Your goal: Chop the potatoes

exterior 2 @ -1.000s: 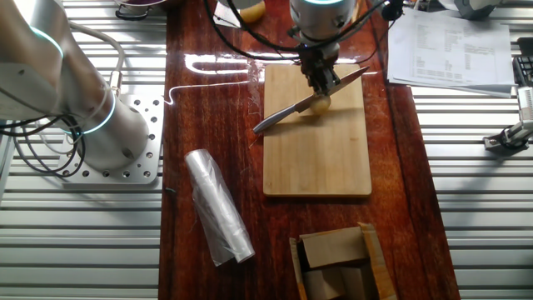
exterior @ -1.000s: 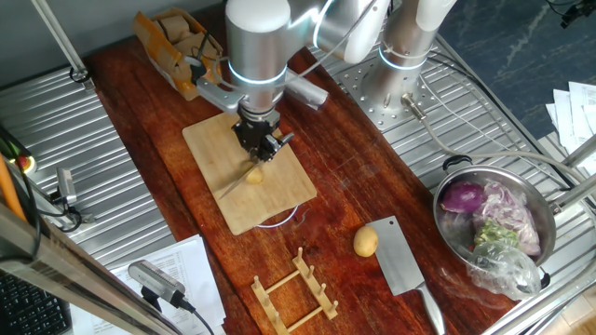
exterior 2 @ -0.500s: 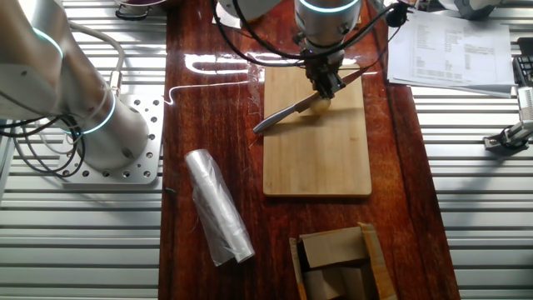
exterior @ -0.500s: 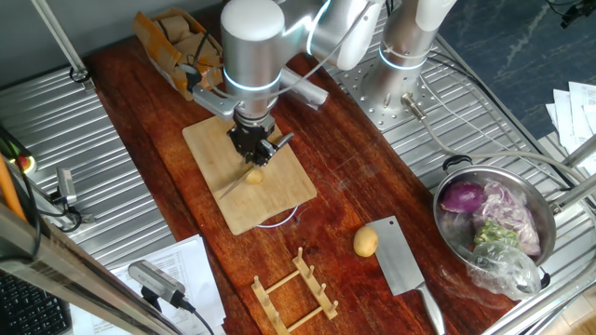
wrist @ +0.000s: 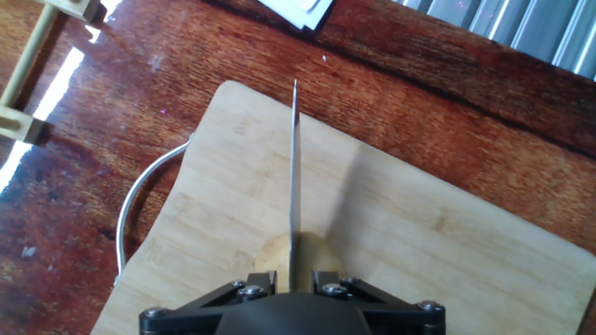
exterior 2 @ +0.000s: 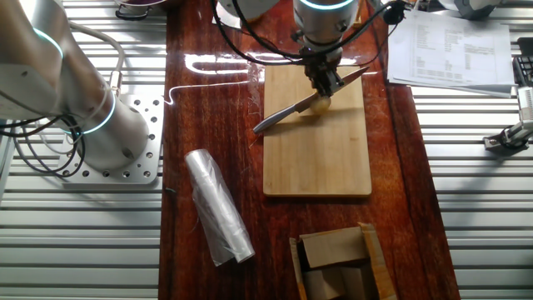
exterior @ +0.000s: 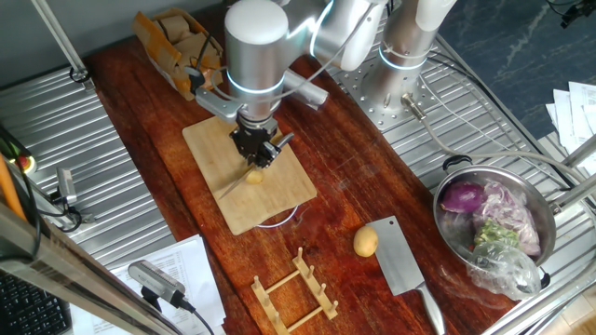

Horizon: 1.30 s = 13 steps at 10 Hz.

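I see the gripper [exterior: 258, 152] clamped on a knife [wrist: 294, 177], blade resting on one potato [exterior: 253, 176] atop the cutting board [exterior 2: 317, 158] — second potato [exterior: 365, 242] beside the cleaver [exterior: 402, 263], well apart, onion bowl [exterior: 496, 225] beyond.

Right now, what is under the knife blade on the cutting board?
A potato sits under the knife, on the cutting board. The hand covers its near part.

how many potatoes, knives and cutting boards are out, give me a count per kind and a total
potatoes: 2, one on the board under the blade, one loose by the cleaver
knives: 2, the slim knife in the gripper and the cleaver
cutting boards: 1, the bamboo board
total: 5
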{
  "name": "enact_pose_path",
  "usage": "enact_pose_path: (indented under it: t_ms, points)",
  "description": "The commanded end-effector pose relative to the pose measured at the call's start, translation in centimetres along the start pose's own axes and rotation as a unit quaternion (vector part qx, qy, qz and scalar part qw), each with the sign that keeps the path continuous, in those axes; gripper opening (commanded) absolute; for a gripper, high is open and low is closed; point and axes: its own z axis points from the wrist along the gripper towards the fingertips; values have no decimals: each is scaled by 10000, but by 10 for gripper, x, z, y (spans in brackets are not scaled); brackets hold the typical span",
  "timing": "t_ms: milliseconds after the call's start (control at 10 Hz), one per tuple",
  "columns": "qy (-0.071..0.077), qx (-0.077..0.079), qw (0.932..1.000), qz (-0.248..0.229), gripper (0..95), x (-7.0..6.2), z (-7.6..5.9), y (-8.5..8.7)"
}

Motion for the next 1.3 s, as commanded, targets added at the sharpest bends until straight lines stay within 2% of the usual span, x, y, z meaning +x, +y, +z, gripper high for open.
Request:
enact_pose_path:
  t_ms: [100, 500, 600, 1000, 1200, 1300]
  points:
    - [-5, 11, 10000, -13, 190, 0, 1, -1]
    - [-18, 4, 10000, -54, 190, 6, 2, 0]
    - [-25, 7, 10000, -59, 0, 6, 2, 0]
    - [-48, 14, 10000, -80, 0, 6, 2, 0]
    - [-93, 73, 9998, -181, 0, 5, 3, -1]
    - [-63, 52, 9997, -219, 0, 5, 3, -1]
